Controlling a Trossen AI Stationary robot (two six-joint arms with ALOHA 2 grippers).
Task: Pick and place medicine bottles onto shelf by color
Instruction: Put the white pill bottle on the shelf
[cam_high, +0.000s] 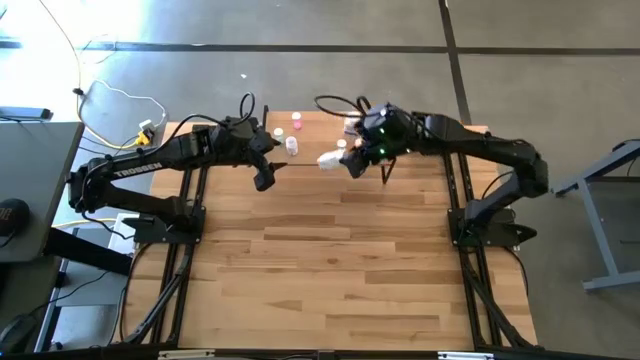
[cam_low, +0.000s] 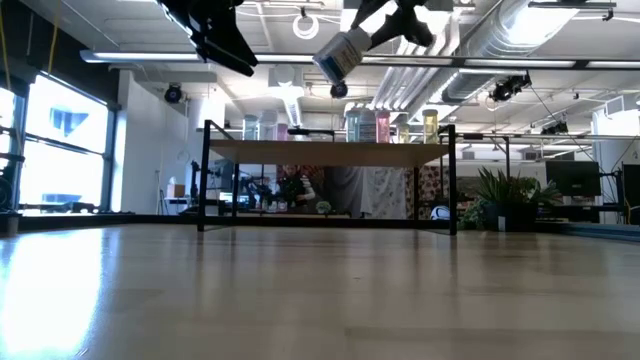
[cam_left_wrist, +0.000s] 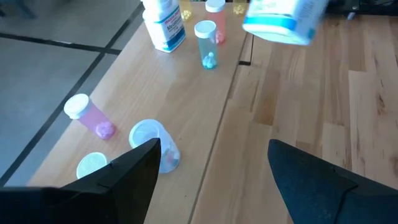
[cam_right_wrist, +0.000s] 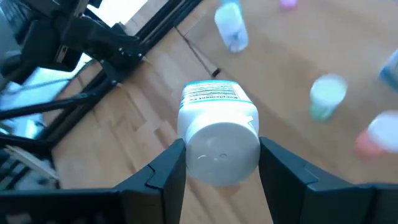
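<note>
Right pincer carrying a large white bottle toward the shelf

The right gripper (cam_right_wrist: 222, 163) is clamped on the large white plastic medicine bottle with a blue-banded label (cam_right_wrist: 217, 130), held tilted in the air just off the front edge of the light wood, black-legged shelf (cam_left_wrist: 186, 99). Level it, then set it beside the upright large white bottle (cam_left_wrist: 163, 23), well clear of the small tinted bottles (cam_left_wrist: 206, 42). The left gripper (cam_left_wrist: 211, 177) hovers open nearby.

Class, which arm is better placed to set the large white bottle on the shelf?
Right: its pincer already grips the large white bottle above the shelf. The left pincer is open, holding nothing.
</note>
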